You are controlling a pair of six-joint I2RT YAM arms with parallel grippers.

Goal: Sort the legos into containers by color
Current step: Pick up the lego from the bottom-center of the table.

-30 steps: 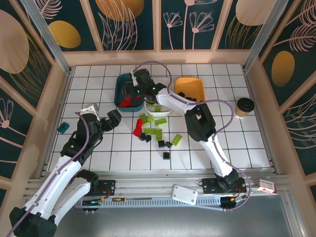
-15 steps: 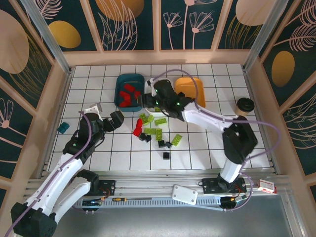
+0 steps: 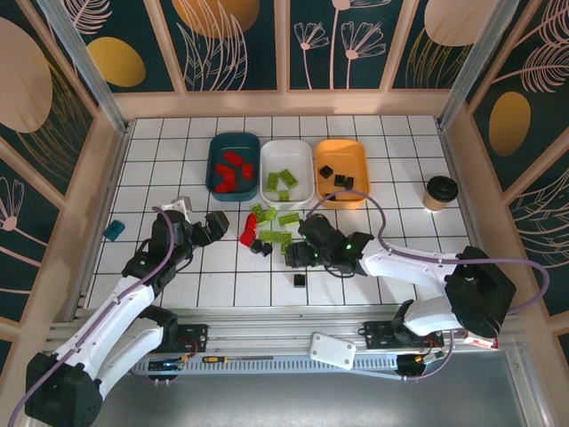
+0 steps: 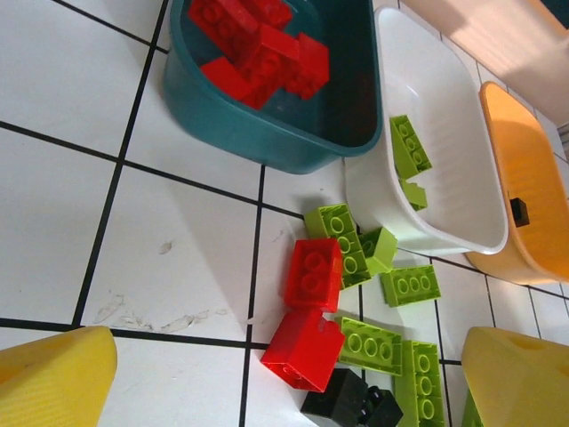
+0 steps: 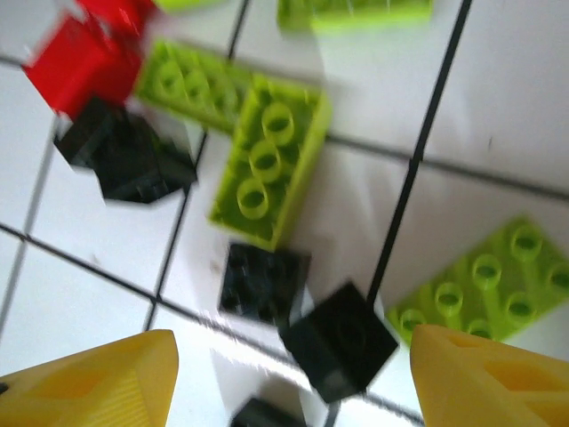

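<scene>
The loose legos (image 3: 277,233) lie in a mixed cluster on the tiled table (image 3: 400,227), directly ahead of the left gripper (image 3: 203,218) and at the fingertips of the right gripper (image 3: 298,253). In the right wrist view, a long lime brick (image 5: 267,160) lies upside down ahead of the gripper, its long axis pointing away from the fingertips and leaning slightly right at the far end. A black brick (image 5: 340,342) sits between the yellow fingers (image 5: 89,378), turned corner-on and touching neither. A second black brick (image 5: 262,280) lies just beyond it. A lime plate (image 5: 484,285) lies ahead of the right-hand finger, its long axis slanting up to the right. The right gripper's jaws stand spread and grip nothing. The right arm is folded low, its forearm running across the table toward the left arm, wrist close to the surface. The left arm reaches forward from its base, wrist low and angled toward the cluster, and its jaws are spread wide and empty. In the left wrist view, a red brick (image 4: 313,274) lies just ahead, between the fingers. Farther ahead the containers stand side by side, long axes pointing roughly away from the gripper. The dark teal tray (image 4: 267,142) ahead-left holds red bricks (image 4: 258,49), the white tray (image 4: 444,107) holds lime bricks (image 4: 409,142), and the orange tray (image 4: 524,151) ahead-right holds a black piece (image 4: 520,211).
</scene>
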